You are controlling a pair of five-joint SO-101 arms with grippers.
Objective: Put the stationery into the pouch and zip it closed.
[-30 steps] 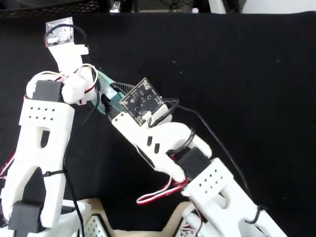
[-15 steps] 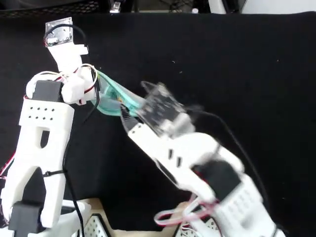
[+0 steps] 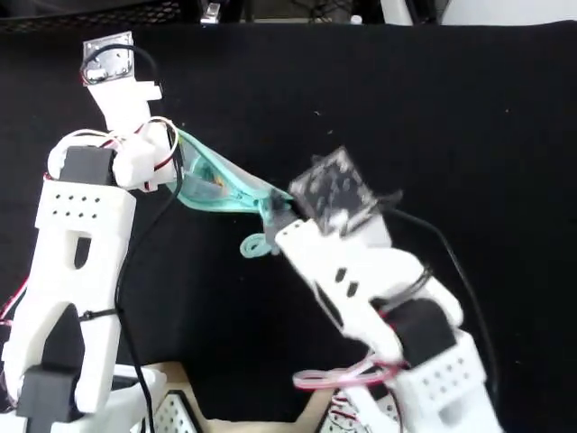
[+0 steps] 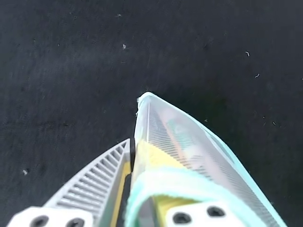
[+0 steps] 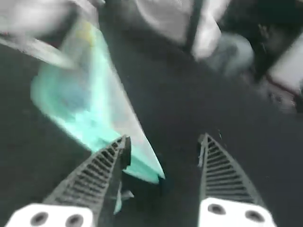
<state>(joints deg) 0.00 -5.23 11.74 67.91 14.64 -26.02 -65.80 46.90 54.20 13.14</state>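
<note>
A clear teal pouch [image 3: 225, 192] with yellow stationery inside hangs above the black table, stretched between the two arms. My left gripper [image 3: 185, 173] is shut on one end of it; in the left wrist view the pouch [image 4: 182, 142] runs out past the gripper [image 4: 134, 147] to a pointed corner. My right gripper [image 3: 274, 222] is at the pouch's other end, where a teal loop [image 3: 253, 244] dangles. In the right wrist view that gripper [image 5: 163, 147] is open, and the pouch [image 5: 90, 106] ends in a corner close beside one of its fingers [image 5: 102, 177].
The black table cloth [image 3: 451, 117] spreads to the right and the far side. The left arm's white body [image 3: 77, 244] stands at the left, and both arm bases sit at the near edge.
My right arm has swung right and a little nearer, away from the left gripper, and the pouch now shows stretched out between them. The left arm has kept still.
</note>
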